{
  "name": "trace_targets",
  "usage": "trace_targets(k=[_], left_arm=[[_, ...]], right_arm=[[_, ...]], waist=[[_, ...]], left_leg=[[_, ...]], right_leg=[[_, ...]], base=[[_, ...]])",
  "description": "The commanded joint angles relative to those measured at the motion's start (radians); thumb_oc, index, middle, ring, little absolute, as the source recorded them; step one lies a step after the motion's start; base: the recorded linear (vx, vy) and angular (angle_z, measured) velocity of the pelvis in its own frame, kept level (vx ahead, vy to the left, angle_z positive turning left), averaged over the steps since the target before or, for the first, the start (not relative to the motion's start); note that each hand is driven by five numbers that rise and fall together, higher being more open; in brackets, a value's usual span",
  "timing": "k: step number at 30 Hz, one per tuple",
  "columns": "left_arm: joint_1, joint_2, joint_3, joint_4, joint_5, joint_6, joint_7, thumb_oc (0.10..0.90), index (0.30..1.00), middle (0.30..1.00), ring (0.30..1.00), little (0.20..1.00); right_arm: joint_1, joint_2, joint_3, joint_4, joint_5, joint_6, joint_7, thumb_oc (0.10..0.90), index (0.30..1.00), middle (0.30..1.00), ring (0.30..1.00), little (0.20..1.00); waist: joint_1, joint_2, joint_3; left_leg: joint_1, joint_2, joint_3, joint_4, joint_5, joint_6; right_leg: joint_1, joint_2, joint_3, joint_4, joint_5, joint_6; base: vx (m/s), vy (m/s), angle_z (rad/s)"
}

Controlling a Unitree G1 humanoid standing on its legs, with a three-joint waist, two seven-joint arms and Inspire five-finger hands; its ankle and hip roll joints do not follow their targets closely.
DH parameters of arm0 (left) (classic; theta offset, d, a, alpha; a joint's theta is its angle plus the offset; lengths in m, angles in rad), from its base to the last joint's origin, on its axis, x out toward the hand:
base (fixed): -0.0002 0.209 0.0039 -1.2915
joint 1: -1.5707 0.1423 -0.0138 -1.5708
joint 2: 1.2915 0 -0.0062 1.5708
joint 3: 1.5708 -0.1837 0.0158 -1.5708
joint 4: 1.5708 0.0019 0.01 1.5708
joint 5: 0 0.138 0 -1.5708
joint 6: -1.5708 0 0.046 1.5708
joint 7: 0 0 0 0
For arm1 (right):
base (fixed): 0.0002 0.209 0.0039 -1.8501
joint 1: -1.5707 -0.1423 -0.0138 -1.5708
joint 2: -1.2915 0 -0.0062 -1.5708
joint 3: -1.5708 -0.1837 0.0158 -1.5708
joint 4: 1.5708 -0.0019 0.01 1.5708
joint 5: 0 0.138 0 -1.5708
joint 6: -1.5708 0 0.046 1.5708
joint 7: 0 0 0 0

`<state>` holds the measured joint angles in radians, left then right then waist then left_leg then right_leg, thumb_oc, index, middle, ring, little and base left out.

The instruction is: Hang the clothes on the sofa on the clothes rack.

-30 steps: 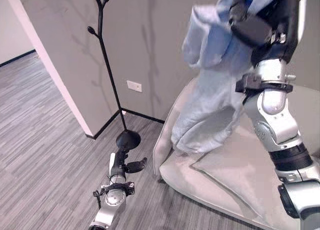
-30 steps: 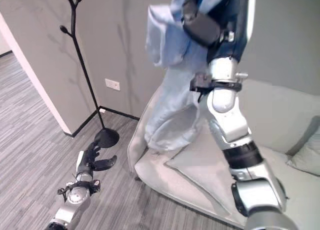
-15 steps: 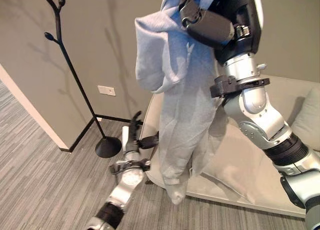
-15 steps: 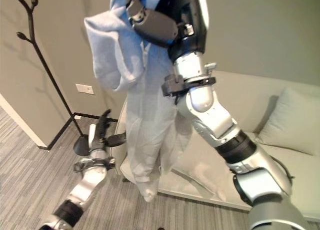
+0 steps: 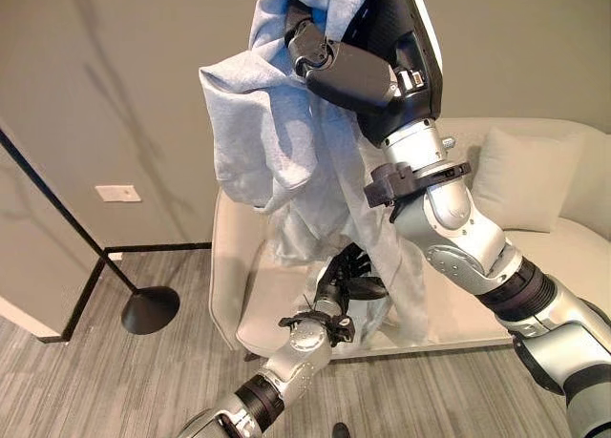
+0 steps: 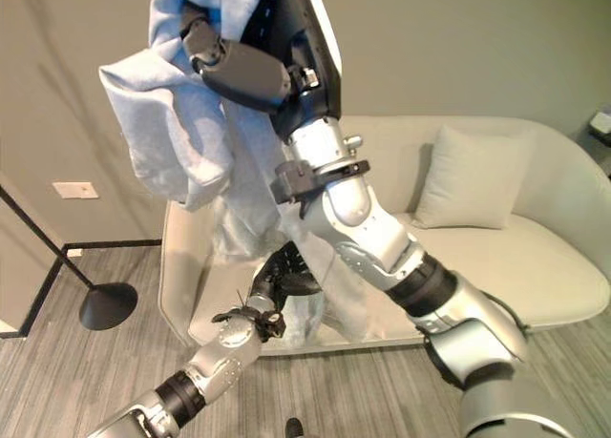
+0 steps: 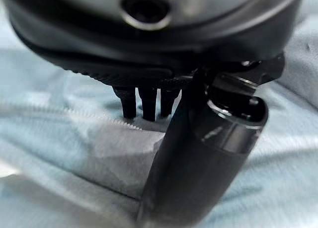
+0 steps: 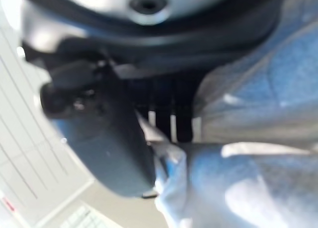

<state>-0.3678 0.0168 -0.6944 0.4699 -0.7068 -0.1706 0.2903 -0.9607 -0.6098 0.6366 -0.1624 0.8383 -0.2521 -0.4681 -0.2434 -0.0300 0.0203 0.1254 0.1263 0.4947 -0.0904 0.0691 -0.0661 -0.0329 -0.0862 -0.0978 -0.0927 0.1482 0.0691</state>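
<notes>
One pale blue-grey zip-up garment (image 5: 286, 161) hangs high in the right robot hand (image 5: 329, 61), whose fingers are curled tight into its bunched top, the tail trailing down to the front edge of the cream sofa (image 5: 535, 257). The left robot hand (image 5: 348, 281) reaches low into the hanging cloth by that edge; its wrist view shows fingers against fabric near a zip, but whether they grip it I cannot tell. Best judged: lift the tail clear, then carry it toward the black metal clothes rack (image 5: 115, 281). The rack's hooks are cut off at the left.
</notes>
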Motion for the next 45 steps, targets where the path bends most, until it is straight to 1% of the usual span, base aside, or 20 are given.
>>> trace_targets(k=[1, 10, 11, 16, 17, 18, 20, 22, 28, 29, 32, 33, 34, 38, 39, 40, 42, 43, 44, 45], left_arm=[[-0.109, -0.028, 0.003, -0.008, 0.024, -0.080, -0.007, 0.400, 0.300, 0.300, 0.300, 0.300], [-0.045, 0.054, 0.195, -0.124, 0.108, -0.103, 0.116, 0.400, 0.300, 0.300, 0.300, 0.300], [-0.044, 0.054, 0.195, -0.126, 0.108, -0.102, 0.117, 0.400, 0.300, 0.300, 0.300, 0.300], [0.016, 0.121, 0.350, -0.234, 0.230, -0.109, 0.221, 0.400, 0.300, 0.300, 0.300, 0.300], [0.026, 0.140, 0.384, -0.254, 0.277, -0.104, 0.245, 0.400, 0.300, 0.300, 0.300, 0.300], [0.048, 0.189, 0.451, -0.297, 0.405, -0.083, 0.301, 0.400, 0.300, 0.300, 0.300, 0.300], [0.059, 0.211, 0.482, -0.323, 0.455, -0.073, 0.327, 0.400, 0.300, 0.300, 0.300, 0.300], [0.078, 0.271, 0.554, -0.370, 0.611, -0.036, 0.397, 0.400, 0.300, 0.300, 0.300, 0.300], [0.112, 0.412, 0.707, -0.453, 0.810, -0.003, 0.506, 0.400, 0.300, 0.300, 0.300, 0.300], [0.115, 0.413, 0.709, -0.458, 0.812, 0.000, 0.506, 0.400, 0.300, 0.300, 0.300, 0.300], [0.171, 0.520, 0.825, -0.525, 0.952, 0.027, 0.545, 0.400, 0.300, 0.300, 0.300, 0.300], [0.189, 0.548, 0.856, -0.545, 0.988, 0.030, 0.552, 0.400, 0.300, 0.300, 0.300, 0.300], [0.235, 0.608, 0.935, -0.596, 1.048, 0.038, 0.572, 0.400, 0.300, 0.300, 0.300, 0.300], [0.249, 0.689, 1.037, -0.648, 1.118, 0.043, 0.632, 0.400, 0.300, 0.300, 0.300, 0.300], [0.251, 0.698, 1.051, -0.658, 1.129, 0.041, 0.636, 0.400, 0.300, 0.300, 0.300, 0.300], [0.270, 0.708, 1.078, -0.686, 1.167, 0.036, 0.636, 0.400, 0.300, 0.300, 0.300, 0.300], [0.272, 0.719, 1.072, -0.690, 1.185, 0.019, 0.642, 0.400, 0.300, 0.300, 0.300, 0.300], [0.270, 0.721, 1.069, -0.688, 1.186, 0.018, 0.644, 0.400, 0.300, 0.300, 0.300, 0.300], [0.256, 0.735, 1.057, -0.679, 1.199, 0.007, 0.652, 0.400, 0.300, 0.300, 0.300, 0.300], [0.243, 0.735, 1.042, -0.666, 1.214, 0.001, 0.666, 0.400, 0.300, 0.300, 0.300, 0.300]], right_arm=[[-0.245, 0.024, -0.092, 0.048, 0.005, -0.121, -0.011, 0.400, 0.300, 0.300, 0.300, 0.300], [-0.142, -0.141, -0.180, -0.021, 0.011, -0.168, -0.018, 0.400, 0.300, 0.300, 0.300, 0.300], [-0.141, -0.141, -0.181, -0.021, 0.011, -0.168, -0.018, 0.400, 0.300, 0.300, 0.300, 0.300], [-0.105, -0.221, -0.216, -0.046, 0.021, -0.187, 0.003, 0.400, 0.300, 0.300, 0.300, 0.300], [-0.104, -0.240, -0.221, -0.051, 0.022, -0.193, 0.011, 0.400, 0.300, 0.300, 0.300, 0.300], [-0.102, -0.278, -0.230, -0.067, 0.028, -0.207, 0.031, 0.400, 0.300, 0.300, 0.300, 0.300], [-0.100, -0.293, -0.233, -0.072, 0.034, -0.213, 0.043, 0.400, 0.300, 0.300, 0.300, 0.300], [-0.080, -0.327, -0.238, -0.099, 0.043, -0.220, 0.077, 0.400, 0.300, 0.300, 0.300, 0.300], [-0.032, -0.382, -0.266, -0.126, 0.031, -0.223, 0.124, 0.400, 0.300, 0.300, 0.300, 0.300], [-0.031, -0.380, -0.267, -0.127, 0.032, -0.223, 0.125, 0.400, 0.300, 0.300, 0.300, 0.300], [0.026, -0.419, -0.291, -0.152, 0.028, -0.217, 0.167, 0.400, 0.300, 0.300, 0.300, 0.300], [0.052, -0.432, -0.313, -0.161, 0.017, -0.213, 0.178, 0.400, 0.300, 0.300, 0.300, 0.300], [0.143, -0.448, -0.378, -0.185, 0.003, -0.210, 0.209, 0.400, 0.300, 0.300, 0.300, 0.300], [0.280, -0.446, -0.499, -0.192, -0.051, -0.210, 0.237, 0.400, 0.300, 0.300, 0.300, 0.300], [0.318, -0.433, -0.524, -0.194, -0.066, -0.208, 0.239, 0.400, 0.300, 0.300, 0.300, 0.300], [0.404, -0.413, -0.575, -0.203, -0.106, -0.198, 0.255, 0.400, 0.300, 0.300, 0.300, 0.300], [0.465, -0.384, -0.604, -0.218, -0.124, -0.193, 0.265, 0.400, 0.300, 0.300, 0.300, 0.300], [0.472, -0.382, -0.609, -0.221, -0.125, -0.192, 0.265, 0.400, 0.300, 0.300, 0.300, 0.300], [0.503, -0.373, -0.630, -0.229, -0.163, -0.187, 0.260, 0.400, 0.300, 0.300, 0.300, 0.300], [0.545, -0.357, -0.661, -0.235, -0.255, -0.179, 0.238, 0.400, 0.300, 0.300, 0.300, 0.300]], waist=[[0.030, -0.041, -0.071], [0.046, -0.034, -0.066], [0.045, -0.034, -0.066], [0.069, -0.031, -0.068], [0.075, -0.031, -0.068], [0.086, -0.028, -0.069], [0.089, -0.028, -0.070], [0.099, -0.026, -0.072], [0.123, -0.019, -0.075], [0.121, -0.020, -0.075], [0.140, -0.012, -0.073], [0.146, -0.010, -0.071], [0.160, -0.009, -0.064], [0.201, -0.010, -0.040], [0.206, -0.012, -0.038], [0.211, -0.012, -0.038], [0.211, -0.017, -0.028], [0.212, -0.018, -0.028], [0.208, -0.021, -0.016], [0.199, -0.013, -0.002]], left_leg=[[0.056, 0.063, -0.038, 0.003, -0.065, -0.056], [0.047, 0.083, -0.053, 0.003, -0.047, -0.071], [0.047, 0.084, -0.054, 0.003, -0.047, -0.071], [0.040, 0.096, -0.075, 0.003, -0.035, -0.080], [0.037, 0.099, -0.080, 0.003, -0.032, -0.082], [0.033, 0.104, -0.086, 0.003, -0.025, -0.087], [0.032, 0.106, -0.089, 0.003, -0.023, -0.089], [0.029, 0.113, -0.096, 0.003, -0.020, -0.094], [0.023, 0.121, -0.111, 0.003, -0.014, -0.103], [0.023, 0.121, -0.111, 0.003, -0.014, -0.103], [0.021, 0.123, -0.119, 0.003, -0.016, -0.106], [0.018, 0.123, -0.125, 0.003, -0.014, -0.106], [0.012, 0.115, -0.143, 0.003, -0.019, -0.102], [-0.020, 0.095, -0.179, 0.027, -0.014, -0.097], [-0.028, 0.101, -0.185, 0.036, -0.015, -0.101], [-0.033, 0.134, -0.193, 0.034, -0.004, -0.114], [-0.029, 0.183, -0.213, 0.030, 0.024, -0.128], [-0.028, 0.184, -0.215, 0.028, 0.026, -0.129], [-0.024, 0.224, -0.226, 0.016, 0.057, -0.143], [-0.030, 0.284, -0.244, 0.009, 0.107, -0.158]], right_leg=[[-0.005, -0.057, 0.032, 0.024, -0.011, 0.096], [0.010, -0.038, 0.010, 0.018, -0.029, 0.090], [0.011, -0.038, 0.009, 0.018, -0.029, 0.090], [0.027, -0.029, -0.019, 0.016, -0.044, 0.085], [0.031, -0.028, -0.027, 0.014, -0.047, 0.083], [0.037, -0.024, -0.038, 0.013, -0.053, 0.081], [0.039, -0.023, -0.043, 0.013, -0.056, 0.081], [0.043, -0.021, -0.055, 0.012, -0.061, 0.079], [0.052, -0.013, -0.076, 0.011, -0.073, 0.078], [0.052, -0.013, -0.076, 0.011, -0.073, 0.078], [0.055, -0.013, -0.084, 0.012, -0.080, 0.080], [0.057, -0.015, -0.088, 0.012, -0.081, 0.081], [0.057, -0.020, -0.095, 0.013, -0.084, 0.084], [0.060, -0.044, -0.119, 0.018, -0.090, 0.089], [0.060, -0.050, -0.124, 0.020, -0.090, 0.088], [0.067, -0.065, -0.133, 0.024, -0.092, 0.094], [0.065, -0.094, -0.129, 0.033, -0.093, 0.107], [0.066, -0.094, -0.130, 0.035, -0.095, 0.107], [0.058, -0.125, -0.134, 0.044, -0.096, 0.123], [0.042, -0.168, -0.131, 0.054, -0.099, 0.148]], base=[[0.01, -0.035, -0.07], [0.01, -0.045, -0.03], [0.01, -0.038, 0.14], [0.02, -0.048, 0.13], [0.03, -0.063, 0.26], [0.04, -0.062, 0.27], [0.03, -0.040, 0.20], [0.03, -0.035, 0.17], [0.02, -0.026, 0.11], [0.02, -0.020, 0.14], [0.04, -0.006, 0.05], [0.05, 0.010, 0.07], [0.04, 0.020, 0.11], [-0.02, 0.056, 0.29], [-0.01, 0.173, 0.31], [0.02, 0.249, 0.32], [0.01, 0.246, 0.30], [-0.04, 0.234, 0.36], [-0.09, 0.427, 0.17], [-0.09, 0.424, 0.17]])
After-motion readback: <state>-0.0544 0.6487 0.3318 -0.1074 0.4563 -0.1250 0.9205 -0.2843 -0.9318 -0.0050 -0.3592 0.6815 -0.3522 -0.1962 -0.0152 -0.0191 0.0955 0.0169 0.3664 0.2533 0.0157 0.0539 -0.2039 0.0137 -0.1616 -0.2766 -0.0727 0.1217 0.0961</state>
